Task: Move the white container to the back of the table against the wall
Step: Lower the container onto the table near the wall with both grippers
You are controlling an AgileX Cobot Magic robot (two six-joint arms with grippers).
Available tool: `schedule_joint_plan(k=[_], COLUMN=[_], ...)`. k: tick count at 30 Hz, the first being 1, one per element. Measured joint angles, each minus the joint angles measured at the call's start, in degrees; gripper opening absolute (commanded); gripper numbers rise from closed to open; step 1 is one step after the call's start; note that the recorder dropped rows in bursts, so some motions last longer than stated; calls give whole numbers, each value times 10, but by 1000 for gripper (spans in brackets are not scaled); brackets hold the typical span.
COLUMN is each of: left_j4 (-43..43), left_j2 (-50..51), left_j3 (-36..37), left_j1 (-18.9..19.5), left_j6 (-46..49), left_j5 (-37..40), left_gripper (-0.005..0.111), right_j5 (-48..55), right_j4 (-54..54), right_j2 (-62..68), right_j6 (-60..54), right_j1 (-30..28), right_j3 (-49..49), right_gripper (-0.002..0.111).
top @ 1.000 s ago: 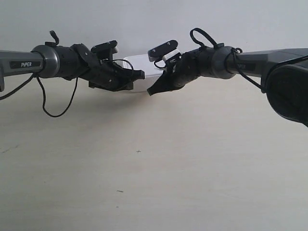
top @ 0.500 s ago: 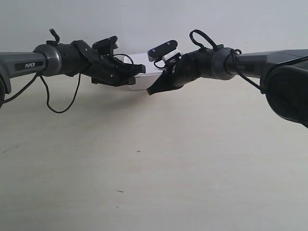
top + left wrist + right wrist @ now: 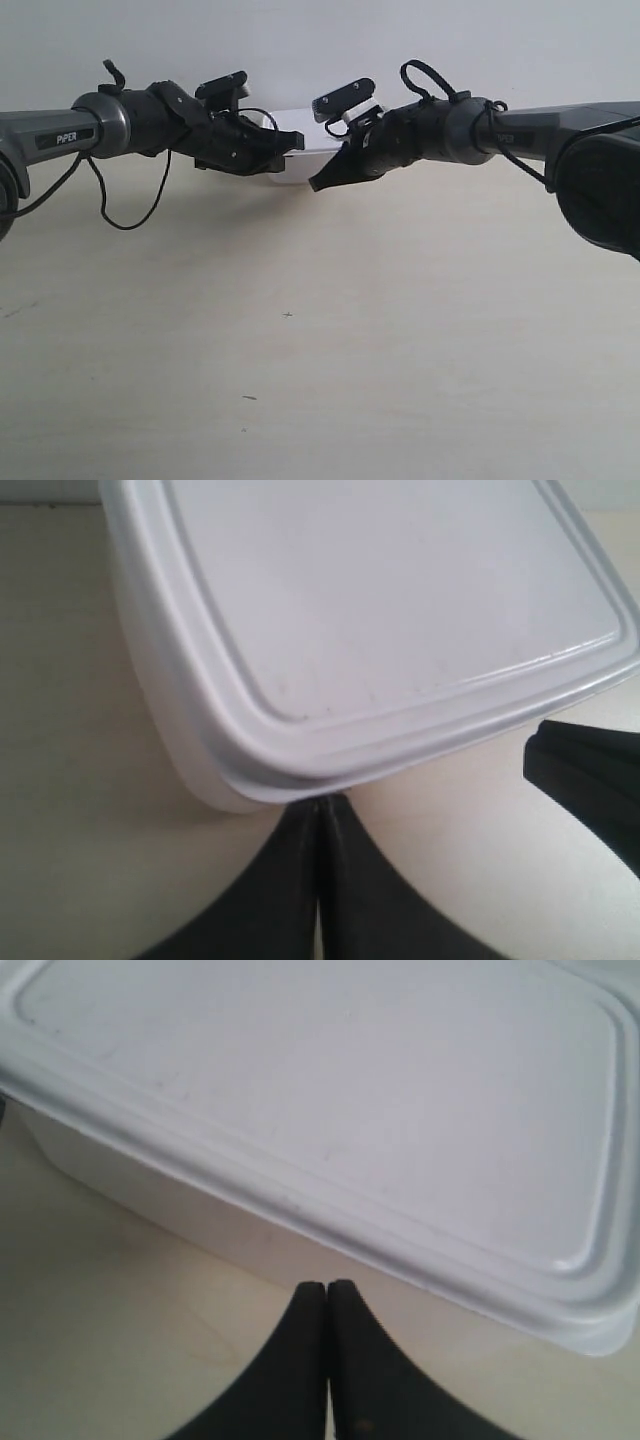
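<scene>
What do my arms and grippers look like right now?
Grey tubular arms, black wrists. The arm at the exterior view's left bears white PIPER lettering and a hanging black cable; the arm at the exterior view's right has a looped black cable. Left gripper and right gripper: black tapering fingers.

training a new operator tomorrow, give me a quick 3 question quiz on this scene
1. True or false: the lid is on the white container.
2. Pick one. Both arms' jaws are: A) wide open, B) shut, with tips by the container's side, C) clamped on the lid.
3. Fill in: the container rests on the table, and right behind it is the plain ____.

Key: 1 true; 2 B; 3 wall.
</scene>
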Motion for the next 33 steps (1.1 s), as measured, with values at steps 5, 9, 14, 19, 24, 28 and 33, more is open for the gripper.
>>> schedule_joint_plan(k=[5,9,14,19,24,28,33], left_j4=[-4,-5,-5,-6,-6,-6,-6], left_j2=[12,12,12,12,12,12,6], left_j3=[-17,-18,-18,-20,-20,-20,-10], left_j1=[1,4,5,8,9,9,9], left_j6=[10,17,21,25,27,28,28], left_j5=[14,18,19,25,32,50,59], left_gripper=[0,0,0,0,0,0,0], right_j5=[-7,-7,-8,-6,-6,-5,3], right_j4=[0,0,0,0,0,0,0], right_j2=[0,0,2,7,7,7,7], right_j6=[0,0,0,0,0,0,0], right_j1=[0,0,-1,-5,-7,-7,-7], right_j3=[0,0,0,0,0,0,0], right_gripper=[0,0,0,0,0,0,0])
